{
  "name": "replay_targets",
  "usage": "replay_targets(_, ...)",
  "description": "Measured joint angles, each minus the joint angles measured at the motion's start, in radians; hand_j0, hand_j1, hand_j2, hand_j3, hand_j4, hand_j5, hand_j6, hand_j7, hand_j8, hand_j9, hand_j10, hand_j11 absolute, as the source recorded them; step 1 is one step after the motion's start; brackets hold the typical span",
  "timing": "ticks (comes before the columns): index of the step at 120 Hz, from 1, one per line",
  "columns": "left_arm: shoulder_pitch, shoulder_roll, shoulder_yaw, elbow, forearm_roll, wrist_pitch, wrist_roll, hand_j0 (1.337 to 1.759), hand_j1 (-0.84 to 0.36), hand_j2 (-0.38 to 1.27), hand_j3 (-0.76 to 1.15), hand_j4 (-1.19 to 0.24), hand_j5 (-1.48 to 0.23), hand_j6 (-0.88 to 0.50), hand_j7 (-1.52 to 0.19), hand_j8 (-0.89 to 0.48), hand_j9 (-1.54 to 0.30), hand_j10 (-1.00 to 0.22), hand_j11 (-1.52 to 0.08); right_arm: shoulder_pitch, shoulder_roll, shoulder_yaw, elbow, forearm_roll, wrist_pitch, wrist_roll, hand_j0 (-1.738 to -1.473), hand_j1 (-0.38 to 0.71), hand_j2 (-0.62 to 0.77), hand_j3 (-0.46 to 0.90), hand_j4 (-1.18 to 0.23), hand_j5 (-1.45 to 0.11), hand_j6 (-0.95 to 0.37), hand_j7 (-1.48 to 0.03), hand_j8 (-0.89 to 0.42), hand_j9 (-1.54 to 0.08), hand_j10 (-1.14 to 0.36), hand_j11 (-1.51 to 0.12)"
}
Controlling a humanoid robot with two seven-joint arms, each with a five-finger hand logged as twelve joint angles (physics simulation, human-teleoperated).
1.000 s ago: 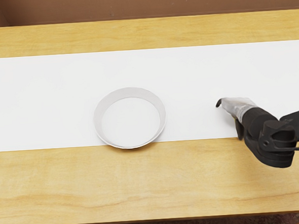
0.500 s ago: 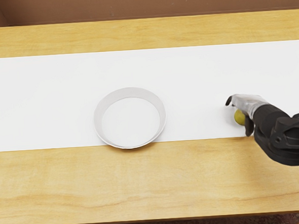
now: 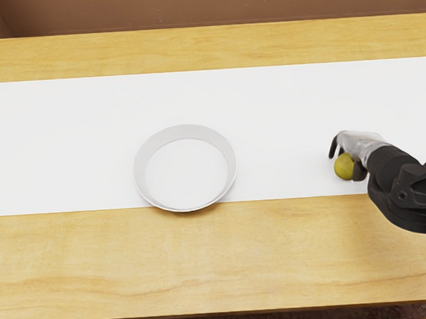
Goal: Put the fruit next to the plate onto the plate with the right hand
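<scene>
Furthest left of the task's things, the plate (image 3: pixel 139 171) sits at about the middle of the tabletop (image 3: pixel 204 254). It is a shallow white dish lying on a white runner (image 3: pixel 67 139) that crosses the wood from edge to edge, and its near rim reaches almost to the runner's front border. Nothing lies in it. To its right comes a bare stretch of runner.

Past that gap is the fruit (image 3: pixel 343 167), small, yellow-green and roundish, with no clear long axis from this angle. It is well apart from the plate and lies near the runner's front border, roughly level with the plate's lower half.

The right hand (image 3: pixel 357 149) is over the fruit and just to its right, with its dark forearm running off toward the picture's right edge. The fingers are curled around the fruit, one dark tip above and to its left and another below and to its right, so the fruit shows on the hand's plate-facing side. It looks like a closed grip, though I cannot tell how firmly they press or whether the fruit is off the runner yet.

The coming move turns on one direction: the plate lies almost straight left of hand and fruit, so the carry should be a nearly level sweep leftward across the bare runner. The left arm does not show.
</scene>
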Motion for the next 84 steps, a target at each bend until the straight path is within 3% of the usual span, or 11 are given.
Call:
replay_targets(15, 0.0, 0.0, 0.0, 0.0, 0.0, 0.0, 0.0, 1.658, 0.35, 0.0, 0.0, 0.0, 0.0, 0.0, 0.0, 0.0, 0.0, 0.0, 0.0, -0.005, -0.002, 0.002, -0.005, 0.001, 0.001, -0.001, -1.653, 0.24, -0.01, 0.0, -0.54, -0.73, -0.43, -0.71, -0.38, -0.72, -0.54, -0.72)
replay_targets(44, 0.0, 0.0, 0.0, 0.0, 0.0, 0.0, 0.0, 1.658, 0.35, 0.0, 0.0, 0.0, 0.0, 0.0, 0.0, 0.0, 0.0, 0.0, 0.0, -0.022, 0.003, 0.008, -0.029, -0.005, 0.002, -0.001, -1.645, 0.21, 0.02, 0.0, -0.59, -0.76, -0.47, -0.76, -0.43, -0.77, -0.59, -0.76)
replay_targets(84, 0.0, 0.0, 0.0, 0.0, 0.0, 0.0, 0.0, 1.658, 0.35, 0.0, 0.0, 0.0, 0.0, 0.0, 0.0, 0.0, 0.0, 0.0, 0.0, -0.031, -0.006, 0.044, -0.052, 0.008, 0.0, -0.001, -1.652, 0.24, 0.26, 0.0, -0.69, -0.88, -0.47, -0.88, -0.42, -0.89, -0.66, -0.88)
